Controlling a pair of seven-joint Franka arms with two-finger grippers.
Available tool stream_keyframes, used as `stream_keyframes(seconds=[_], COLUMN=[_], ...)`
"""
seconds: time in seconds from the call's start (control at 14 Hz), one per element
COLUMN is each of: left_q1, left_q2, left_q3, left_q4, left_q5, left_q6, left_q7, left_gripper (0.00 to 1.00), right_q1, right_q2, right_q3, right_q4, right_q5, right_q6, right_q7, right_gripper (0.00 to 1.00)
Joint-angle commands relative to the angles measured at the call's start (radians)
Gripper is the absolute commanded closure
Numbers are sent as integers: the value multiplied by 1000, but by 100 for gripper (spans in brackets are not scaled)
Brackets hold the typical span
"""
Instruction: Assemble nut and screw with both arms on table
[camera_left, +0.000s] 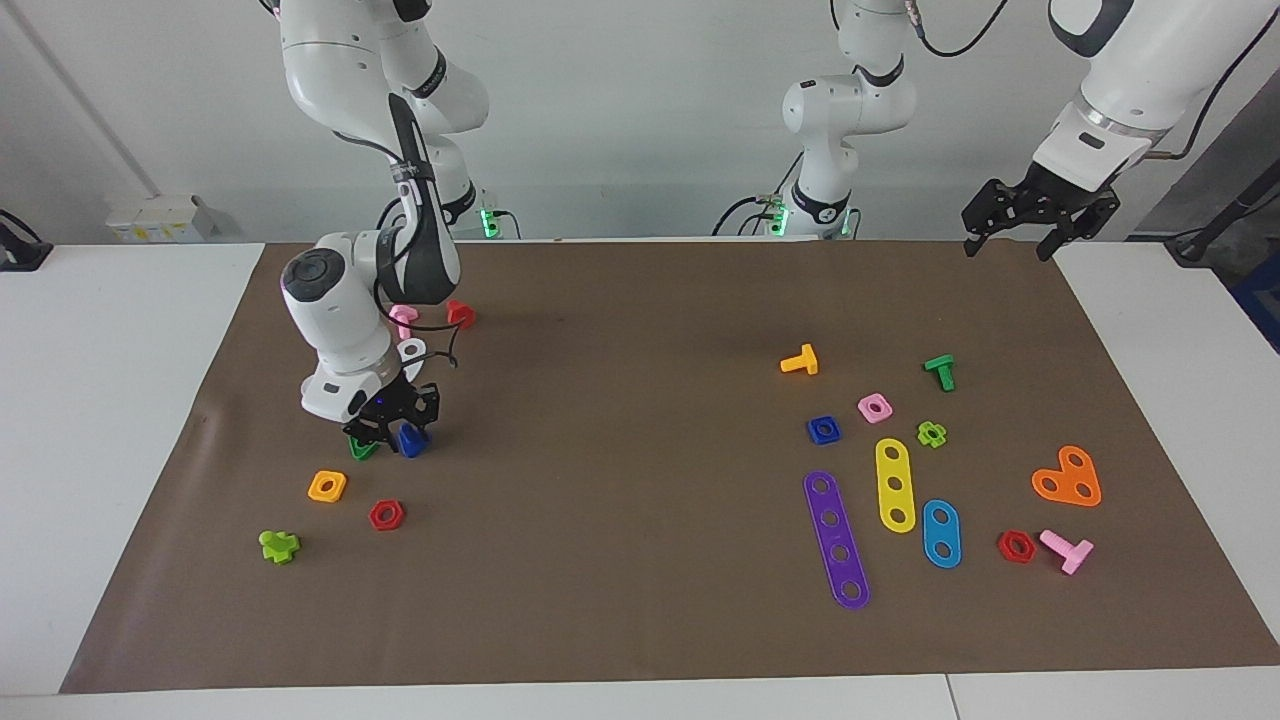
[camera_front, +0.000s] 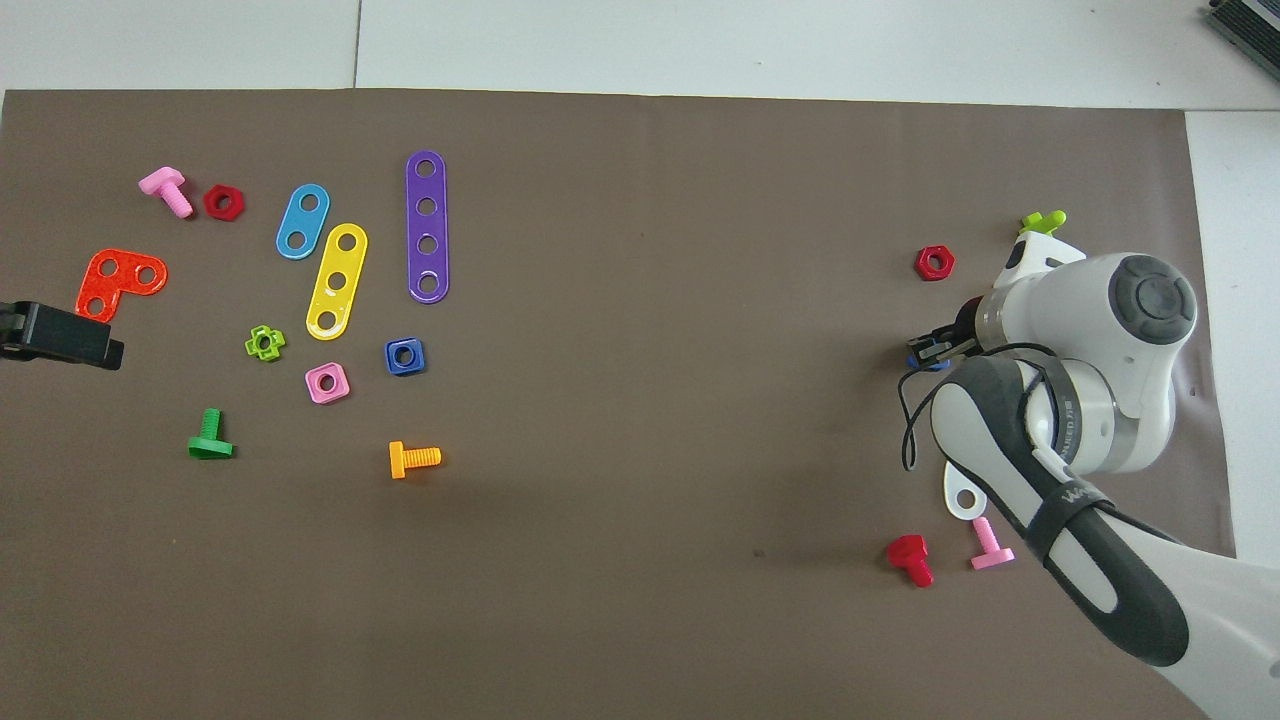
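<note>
- The small dark-blue plastic screw (camera_left: 411, 440) with a triangular head sits between the fingers of the right gripper (camera_left: 392, 432), low over the brown mat at the right arm's end of the table — its blue body shows under the black fingers, which are closed on it; whether it touches the mat cannot be told.
- Just beside the gripper lies a green triangular plastic nut (camera_left: 362, 448), partly hidden by the fingers.
- The small dark-blue plastic square nut (camera_left: 823, 430) with rounded corners and a round centre hole lies flat on the large brown rectangular mat (camera_left: 620, 560), toward the left arm's end, beside a pink square plastic nut (camera_left: 875, 407).
- The left gripper (camera_left: 1008, 246) hangs in the air over the mat's corner near its own base, its fingers spread apart and holding nothing — that arm waits.
- An orange square plastic nut (camera_left: 327, 486) and a red hexagonal plastic nut (camera_left: 386, 514) lie farther from the robots than the screw.
</note>
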Motion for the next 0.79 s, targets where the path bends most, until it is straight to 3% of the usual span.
stream_keyframes(seconds=[0.0, 0.5, 0.57, 0.64, 0.72], left_q1=[12, 14, 12, 12, 12], left_q2=[-5, -5, -5, -5, -5], left_q3=[-6, -6, -6, -8, -6], left_q4=[-3, -3, -3, -3, -3], left_q5=[-5, -5, -5, -5, -5], left_q6=[-13, -13, -13, -13, -13], left_q7=[3, 3, 3, 3, 3], left_gripper=[0, 0, 0, 0, 0], right_q1=[-3, -3, -3, -3, -3], right_q2=[-9, 0, 0, 0, 2], right_q3=[5, 5, 5, 5, 5], right_q4=[-14, -15, -15, -15, -14], right_q5=[15, 15, 15, 15, 15], right_q6=[22, 30, 30, 30, 30], right_q7=[-7, 0, -2, 0, -2], right_gripper=[56, 64, 70, 94, 100])
